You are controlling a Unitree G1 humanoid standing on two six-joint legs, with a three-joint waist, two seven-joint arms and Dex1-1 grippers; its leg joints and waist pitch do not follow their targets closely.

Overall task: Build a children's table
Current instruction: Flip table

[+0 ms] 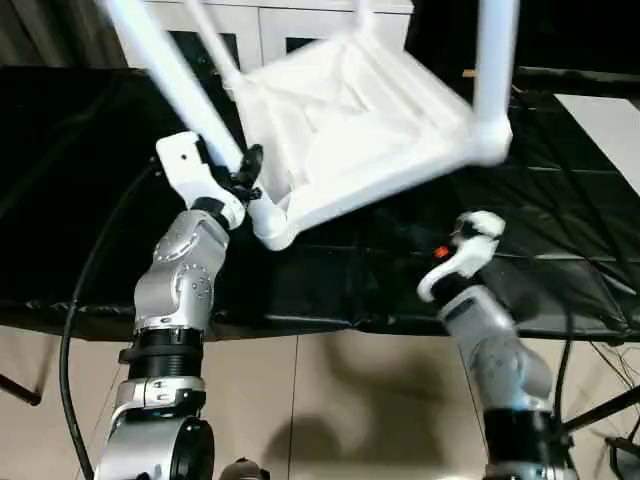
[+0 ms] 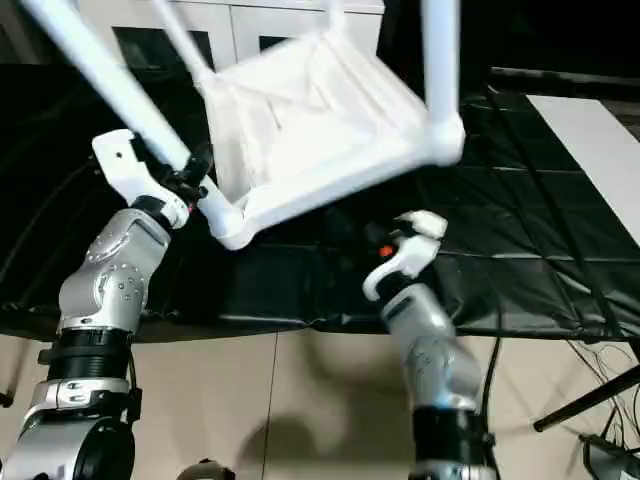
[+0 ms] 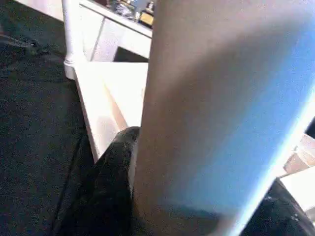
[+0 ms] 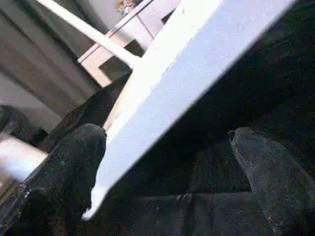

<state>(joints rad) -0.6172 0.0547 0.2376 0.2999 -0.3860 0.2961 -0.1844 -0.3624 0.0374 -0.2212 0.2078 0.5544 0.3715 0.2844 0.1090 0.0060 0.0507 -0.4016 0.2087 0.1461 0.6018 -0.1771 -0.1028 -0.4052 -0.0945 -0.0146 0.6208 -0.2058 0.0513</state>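
Currently left claw (image 1: 245, 170) grips a leg (image 1: 175, 75) near its socket, right claw (image 4: 167, 162) gaping; table (image 1: 350, 120) seems light, stiff, slick plastic.

We see a surface (image 1: 330, 290) draped in black sheeting, white cabinets (image 1: 260, 35) behind it, and a beige tiled floor (image 1: 330, 400) below.

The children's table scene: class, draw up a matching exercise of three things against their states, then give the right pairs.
Things:
1. children's table
2. left gripper
3. right gripper

States:
A. fingers wide apart, nothing between them
B. tilted, legs up, off the black cloth
C. closed on a white leg near its corner socket

Pairs: 1-B, 2-C, 3-A
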